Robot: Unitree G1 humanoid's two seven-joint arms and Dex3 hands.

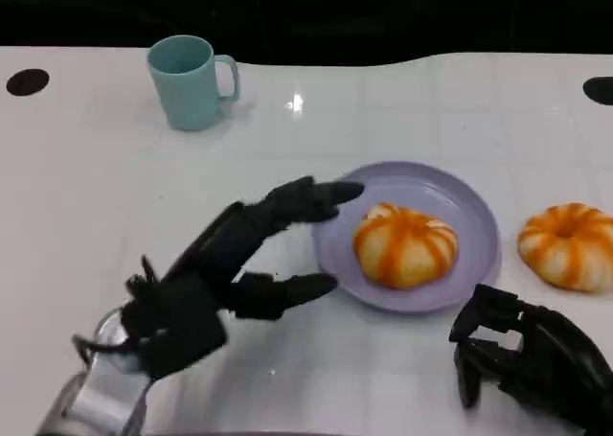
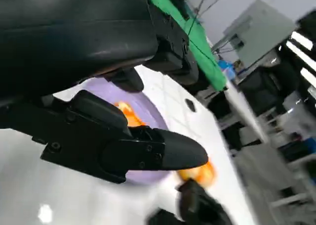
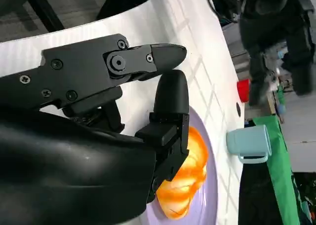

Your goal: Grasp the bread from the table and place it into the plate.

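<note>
One bun (image 1: 406, 245) sat in purple plate (image 1: 474, 216). Other bun (image 1: 569, 245) lay on table, right of plate. Left hand (image 1: 235, 273) open, empty, near plate. Right hand (image 1: 522, 359) curled, empty. Should draw left hand back, leave bun on plate.

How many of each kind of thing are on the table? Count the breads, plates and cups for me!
Bread: 2, one on the plate and one on the table
Purple plate: 1
Teal mug: 1
Total: 4 things
</note>
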